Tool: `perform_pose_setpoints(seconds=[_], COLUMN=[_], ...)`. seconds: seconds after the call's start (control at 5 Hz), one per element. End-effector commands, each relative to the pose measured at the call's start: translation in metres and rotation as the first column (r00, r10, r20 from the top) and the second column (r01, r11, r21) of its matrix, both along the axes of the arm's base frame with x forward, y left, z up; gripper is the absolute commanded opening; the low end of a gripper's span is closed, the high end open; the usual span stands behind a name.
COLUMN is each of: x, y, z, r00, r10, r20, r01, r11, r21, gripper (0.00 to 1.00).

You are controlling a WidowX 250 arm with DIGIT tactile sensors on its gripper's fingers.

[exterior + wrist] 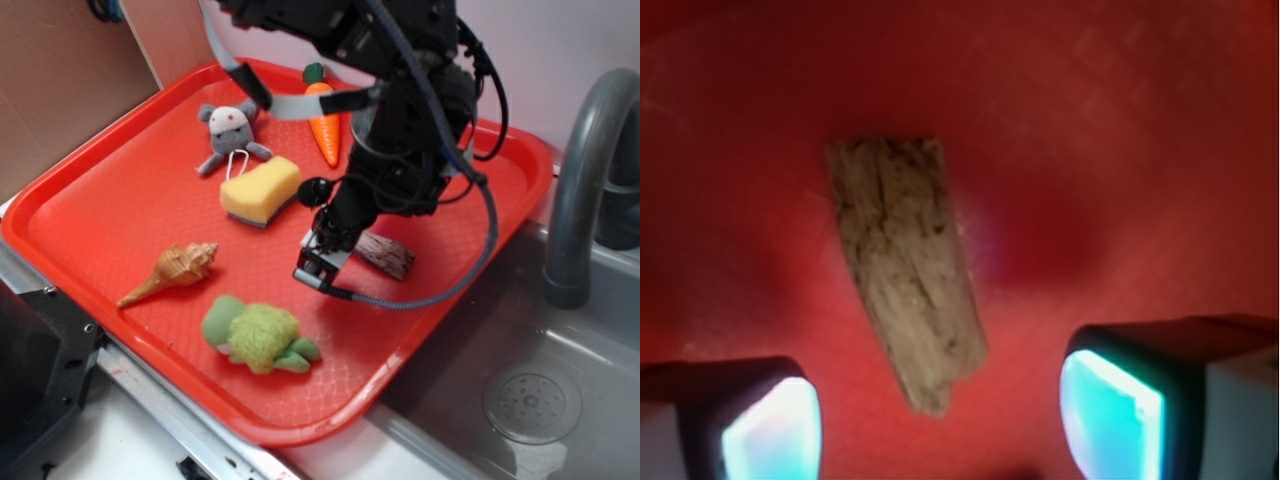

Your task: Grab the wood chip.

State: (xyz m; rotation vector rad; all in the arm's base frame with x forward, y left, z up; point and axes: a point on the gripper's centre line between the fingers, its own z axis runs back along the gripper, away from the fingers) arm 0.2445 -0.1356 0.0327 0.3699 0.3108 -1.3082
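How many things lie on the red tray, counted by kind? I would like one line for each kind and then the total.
Soft toys: 2, the grey mouse and the green turtle
Toy carrot: 1
Yellow sponge: 1
Seashell: 1
Wood chip: 1
Total: 6 on the red tray

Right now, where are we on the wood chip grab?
Done: gripper is down over the wood chip, jaws open with the chip's near end between the fingers. In hand: nothing; the chip lies flat on the red tray. Left: lower, close, lift.
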Motion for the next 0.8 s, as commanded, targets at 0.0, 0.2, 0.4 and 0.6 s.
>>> perform_pose_setpoints(seconds=[0.0,0.2,0.4,0.6], x=[-0.002,0.001,-0.001,0.000], y=[-0.006,-0.004,0.005,0.005], z=[-0.013,-0.015,-0.006,-0.001], r00=[1.000,1.000,0.999,0.999], r10=[-0.009,-0.021,0.043,0.045], r20=[0.019,-0.013,-0.004,-0.006], r01=[0.009,0.020,-0.043,-0.046], r11=[1.000,0.998,0.991,0.990], r21=[-0.028,-0.051,-0.127,-0.136], gripper=[1.00,0.00,0.00,0.00])
